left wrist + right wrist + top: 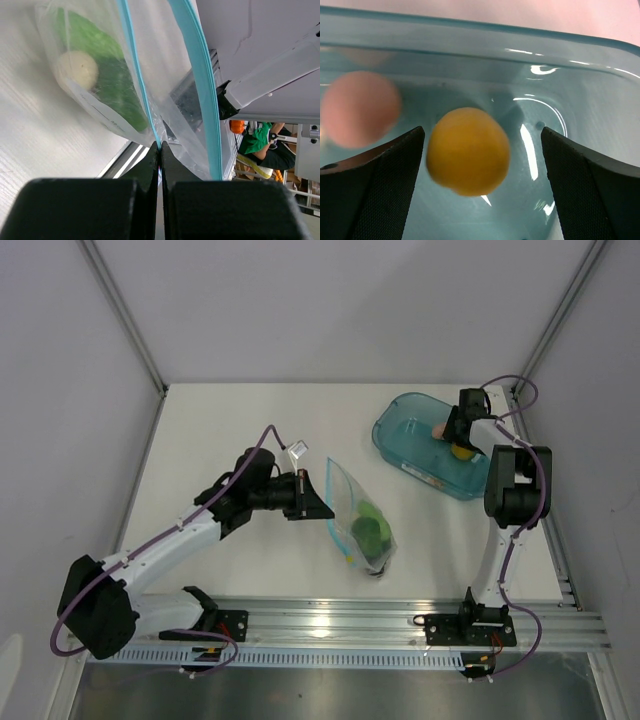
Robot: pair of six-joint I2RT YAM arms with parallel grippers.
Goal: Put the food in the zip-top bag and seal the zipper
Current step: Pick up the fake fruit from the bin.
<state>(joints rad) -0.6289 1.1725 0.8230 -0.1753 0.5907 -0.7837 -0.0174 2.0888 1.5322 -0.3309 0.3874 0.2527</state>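
The clear zip-top bag [352,502] lies mid-table with its mouth held apart. Green food [372,530] sits inside it, seen in the left wrist view as green pieces [115,75] beside a pale round piece [76,69]. My left gripper [325,502] [160,150] is shut on one light-blue zipper [134,65] edge; the other zipper strip [202,85] hangs free to the right. My right gripper [458,435] [482,131] stands open inside the teal tub [405,440], its fingers on either side of the yellow-orange fruit [468,150] without touching it. A pink egg-shaped piece [360,115] lies to its left.
The tub's far wall [470,40] rises just behind the fruit. An aluminium rail [400,620] runs along the near table edge, below the bag. The enclosure's right post [560,330] and wall stand close to the right arm.
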